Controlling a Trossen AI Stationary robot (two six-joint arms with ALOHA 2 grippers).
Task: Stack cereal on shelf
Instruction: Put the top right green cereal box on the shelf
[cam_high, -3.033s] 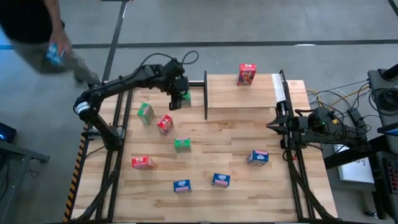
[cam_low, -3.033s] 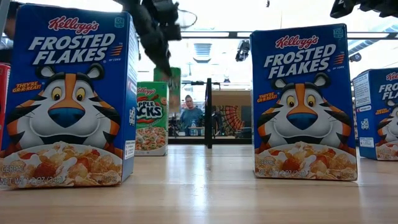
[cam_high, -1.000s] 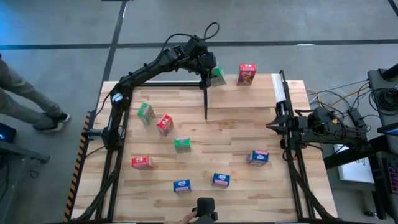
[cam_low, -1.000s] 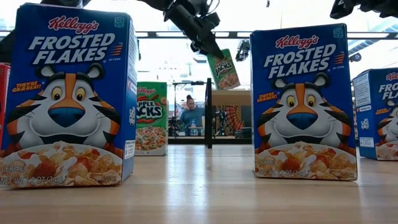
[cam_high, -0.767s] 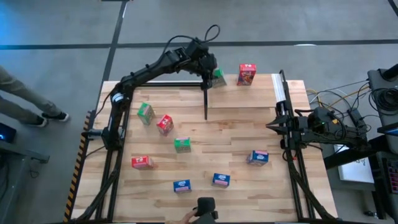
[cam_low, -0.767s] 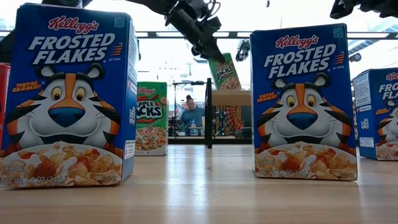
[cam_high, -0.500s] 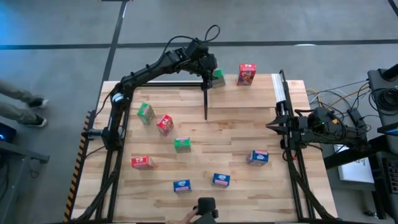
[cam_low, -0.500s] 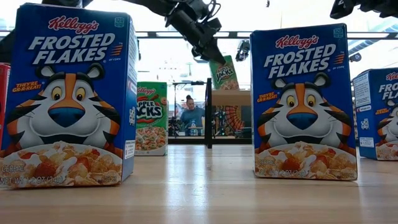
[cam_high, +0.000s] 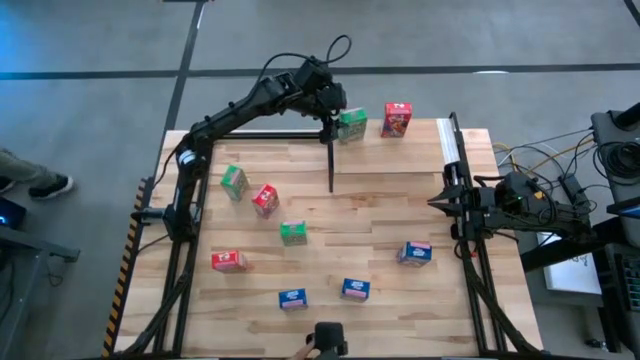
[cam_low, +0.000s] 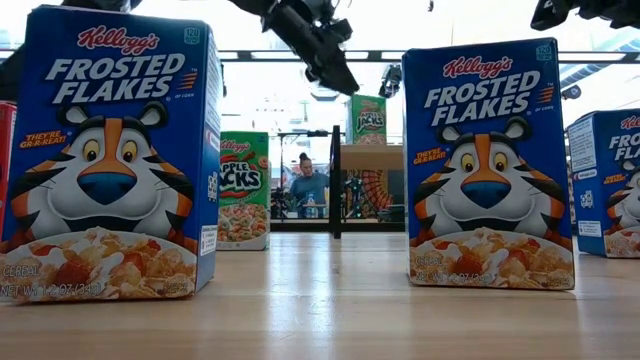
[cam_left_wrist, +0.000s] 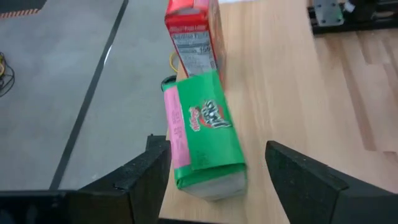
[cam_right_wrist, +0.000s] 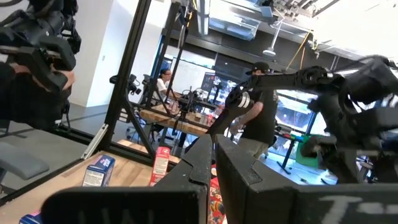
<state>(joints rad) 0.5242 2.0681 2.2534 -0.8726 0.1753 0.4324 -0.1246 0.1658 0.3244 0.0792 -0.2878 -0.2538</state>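
A green cereal box (cam_high: 351, 124) stands upright on its base on the shelf (cam_high: 400, 155), next to a red box (cam_high: 397, 119). In the left wrist view the green box (cam_left_wrist: 208, 134) stands between the fingers of my open left gripper (cam_left_wrist: 211, 180), with a gap on each side. In the low view the left gripper (cam_low: 335, 72) hangs above and beside that box (cam_low: 368, 118). My right gripper (cam_high: 440, 201) waits shut at the table's right side. Two green, two red and three blue boxes stand or lie on the tabletop.
The shelf has a black post (cam_high: 330, 150) on its left side and a white strip (cam_high: 448, 145) on its right. Loose boxes are spread over the table's middle and near part, such as a green one (cam_high: 234, 180) and a blue one (cam_high: 355, 289). A person's hand (cam_high: 318, 347) shows at the near edge.
My left gripper brought the tilted green box down onto the shelf's far left part beside the red box and let go. The box now stands upright on the shelf, apart from the fingers, and the gripper has drawn back slightly up and to the left.
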